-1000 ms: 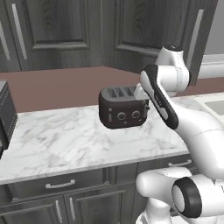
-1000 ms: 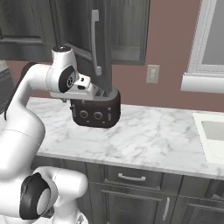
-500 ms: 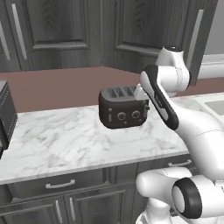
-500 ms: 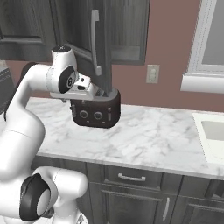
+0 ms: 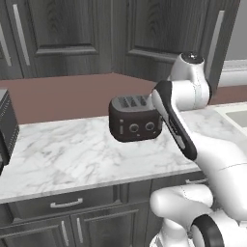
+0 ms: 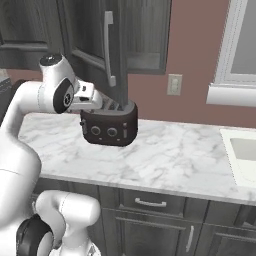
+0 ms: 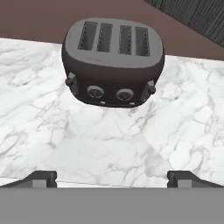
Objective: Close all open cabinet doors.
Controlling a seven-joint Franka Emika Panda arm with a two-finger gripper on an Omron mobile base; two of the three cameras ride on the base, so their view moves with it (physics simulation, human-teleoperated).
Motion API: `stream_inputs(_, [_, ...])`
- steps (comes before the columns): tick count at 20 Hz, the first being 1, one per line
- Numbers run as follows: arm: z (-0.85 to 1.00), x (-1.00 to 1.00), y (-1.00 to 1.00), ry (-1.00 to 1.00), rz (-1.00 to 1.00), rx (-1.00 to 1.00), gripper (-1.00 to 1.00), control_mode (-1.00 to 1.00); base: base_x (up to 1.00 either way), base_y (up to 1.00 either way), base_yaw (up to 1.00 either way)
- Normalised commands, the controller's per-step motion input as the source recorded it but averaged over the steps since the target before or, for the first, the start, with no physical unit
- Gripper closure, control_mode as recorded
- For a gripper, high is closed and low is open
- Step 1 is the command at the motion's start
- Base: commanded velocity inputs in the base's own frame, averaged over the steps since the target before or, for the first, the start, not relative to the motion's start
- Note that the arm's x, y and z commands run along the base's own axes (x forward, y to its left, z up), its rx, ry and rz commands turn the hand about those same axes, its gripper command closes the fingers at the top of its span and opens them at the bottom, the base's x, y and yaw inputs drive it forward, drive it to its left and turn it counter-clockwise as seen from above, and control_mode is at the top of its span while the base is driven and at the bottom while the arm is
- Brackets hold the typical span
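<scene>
Dark toaster [image 5: 134,124] on marble counter [image 5: 72,157]

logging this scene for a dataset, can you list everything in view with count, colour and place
toaster: one, dark, four slots, on the counter near the wall
counter: one, white marble, runs along the wall
open cabinet door: one, dark charcoal, silver bar handle, swung out above the toaster
closed upper cabinet doors: at least two, dark charcoal, on the wall to the left
lower drawers and doors: several, dark charcoal, silver handles, under the counter
dark appliance: one, black, at the counter's left edge, cut off
sink: one, white, set in the counter's right end
wall outlet: one, cream, on the red-brown wall
window: one, white frame, above the sink
gripper: one, dark fingertips wide apart, above the counter facing the toaster
</scene>
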Motion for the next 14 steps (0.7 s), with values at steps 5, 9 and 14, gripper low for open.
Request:
stream_inputs(5, [0.52,-0.31,0.26,-0.43,0.0,-0.2,-1.0,-1.0,0.0,0.0,0.0])
stream_inputs(9, [0.54,-0.14,0.07,-0.38,0.0,-0.23,-1.0,-1.0,0.0,0.0,0.0])
stream_inputs(14, [0.46,0.1,-0.02,-0.29,0.0,-0.15,-1.0,-1.0,0.0,0.0,0.0])
